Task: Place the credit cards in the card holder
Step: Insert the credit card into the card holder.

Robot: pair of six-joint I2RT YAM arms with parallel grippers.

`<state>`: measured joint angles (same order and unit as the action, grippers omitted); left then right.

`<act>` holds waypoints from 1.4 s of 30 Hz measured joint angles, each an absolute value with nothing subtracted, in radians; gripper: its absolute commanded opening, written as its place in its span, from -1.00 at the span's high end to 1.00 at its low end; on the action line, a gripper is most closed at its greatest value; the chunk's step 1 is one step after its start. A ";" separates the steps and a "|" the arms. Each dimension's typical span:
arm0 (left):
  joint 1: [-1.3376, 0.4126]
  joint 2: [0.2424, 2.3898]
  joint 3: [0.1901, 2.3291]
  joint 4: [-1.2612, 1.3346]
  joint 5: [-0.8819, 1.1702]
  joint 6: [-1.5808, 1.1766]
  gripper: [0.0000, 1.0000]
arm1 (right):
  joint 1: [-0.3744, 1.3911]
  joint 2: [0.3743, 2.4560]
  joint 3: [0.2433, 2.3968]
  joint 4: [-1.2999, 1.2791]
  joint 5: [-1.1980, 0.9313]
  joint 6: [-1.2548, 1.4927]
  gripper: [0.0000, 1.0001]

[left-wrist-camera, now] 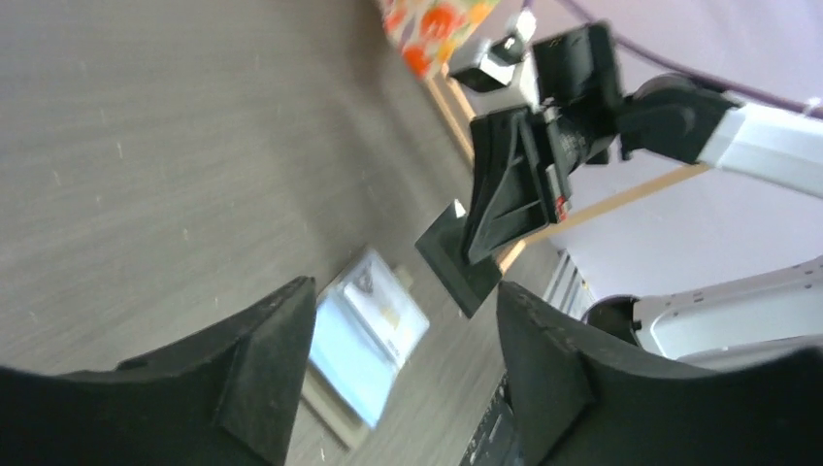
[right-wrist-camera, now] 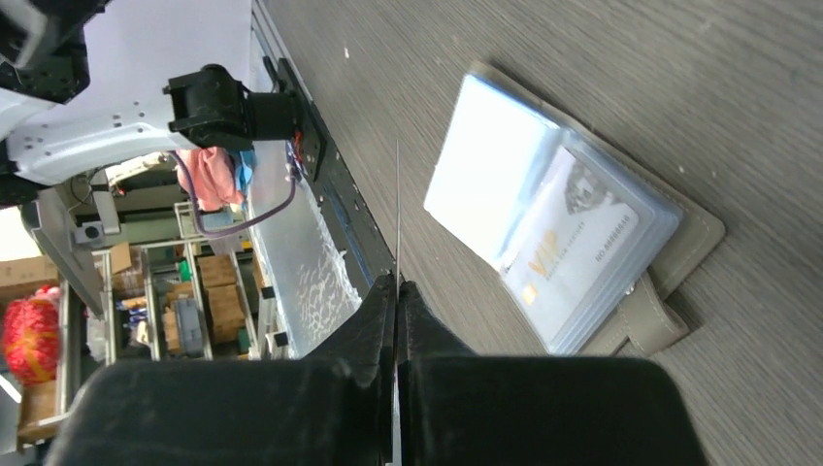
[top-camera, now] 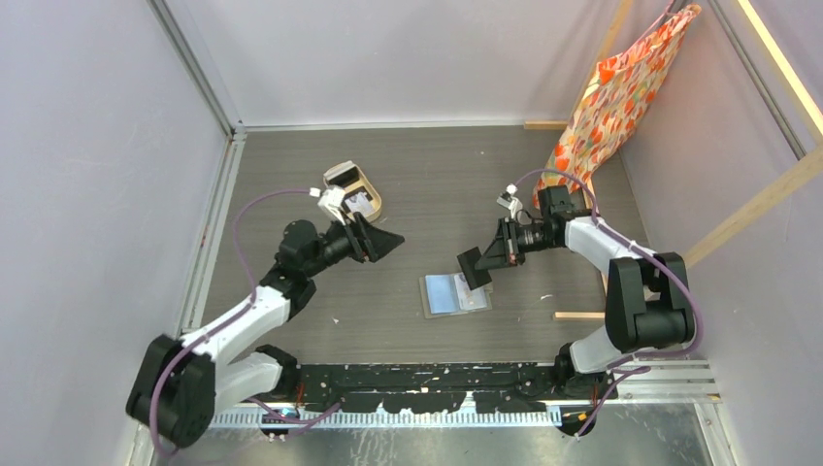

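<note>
DESK: Overhead, your right gripper (top-camera: 486,258) sits right of frame centre, jaws pressed together on a black card (top-camera: 471,262). It is just above the upper right corner of the card holder (top-camera: 454,293), which lies open on the dark table (top-camera: 437,160) at mid-frame. Any writing you can read?

FLOOR: Only through your right wrist camera. There the card holder (right-wrist-camera: 505,165) fills the upper right. A pale card (right-wrist-camera: 575,250) under its clear bluish sleeve carries "VIP" in gold, plus a line starting "NO". The digits after it are too blurred to call, and the small print under "VIP" cannot be read. The black card (right-wrist-camera: 397,214) shows only as a thin edge rising from the closed fingers (right-wrist-camera: 374,320).

DESK: And its face?

FLOOR: Your left wrist camera gives you that. The black card (left-wrist-camera: 456,262) is tilted at centre frame, pinched by the right gripper (left-wrist-camera: 474,250), with no lettering legible. The card holder (left-wrist-camera: 364,340) lies at lower centre. Your left gripper (top-camera: 388,241), left of centre overhead, has its jaws spread and holds nothing.

DESK: What does only the overhead view give you?

FLOOR: The tan tray (top-camera: 377,199), upper left of centre, with white cards (top-camera: 359,204) inside, too small to read.
</note>
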<state>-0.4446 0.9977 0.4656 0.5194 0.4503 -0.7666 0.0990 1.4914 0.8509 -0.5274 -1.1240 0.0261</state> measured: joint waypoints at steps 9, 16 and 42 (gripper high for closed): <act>-0.663 1.196 0.447 0.500 0.461 -0.831 0.20 | 0.146 1.624 0.874 -0.603 -1.097 -0.040 0.98; -0.762 1.360 0.468 0.523 0.415 -0.852 0.51 | 0.179 1.735 0.927 -0.638 -1.028 -0.041 0.98; -0.786 1.606 0.578 0.339 0.283 -0.887 0.87 | 0.258 1.770 0.967 -0.644 -0.856 0.036 0.98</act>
<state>-0.7856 1.6062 0.5777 0.3393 0.2829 -0.8871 0.2584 1.7699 0.9668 -0.6441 -0.8558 0.0364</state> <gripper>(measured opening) 0.068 0.025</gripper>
